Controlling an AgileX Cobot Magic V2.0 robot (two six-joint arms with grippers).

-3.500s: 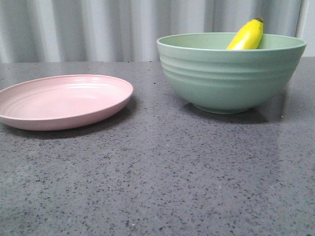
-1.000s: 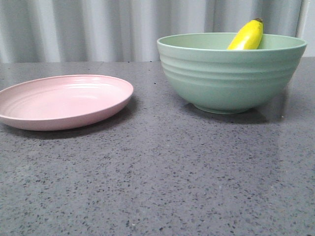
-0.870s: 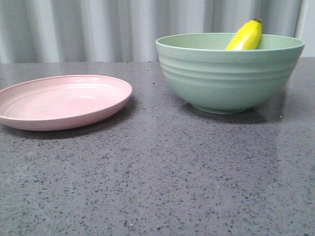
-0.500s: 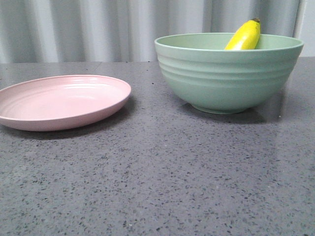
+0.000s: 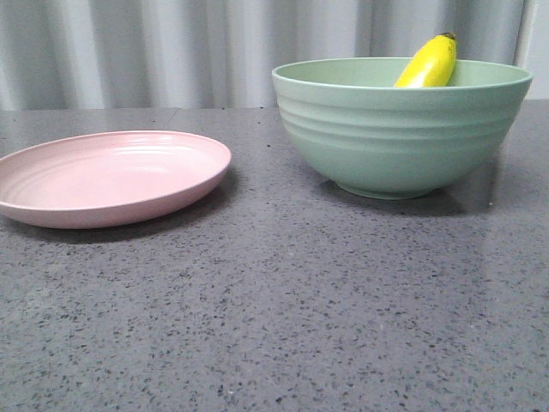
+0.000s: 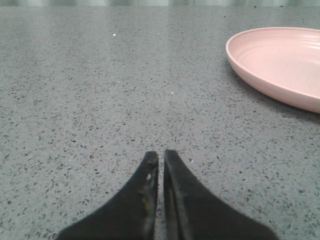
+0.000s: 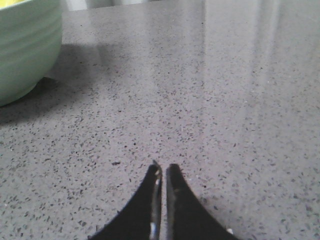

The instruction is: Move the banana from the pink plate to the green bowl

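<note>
Honestly nothing on the table has moved since the earlier frames. We only get a tiny wobble of the whole front view, with everything back where it was a few seconds ago. The banana (image 5: 428, 63) is still in the green bowl (image 5: 401, 129), leaning against the far wall with its dark tip poking above the rim. Off to one side of the bowl, with a clear gap between them, the pink plate (image 5: 107, 177) sits bare on the grey speckled table (image 5: 283, 318).

Further out from the bowl, our left gripper (image 6: 161, 159) is down low over the table beside the plate, jaws pressed together on nothing. Our right gripper (image 7: 163, 172) is the same story near the bowl's base, closed and empty.

So we'd call the transfer done. Both arms look parked and nothing needs fixing.
</note>
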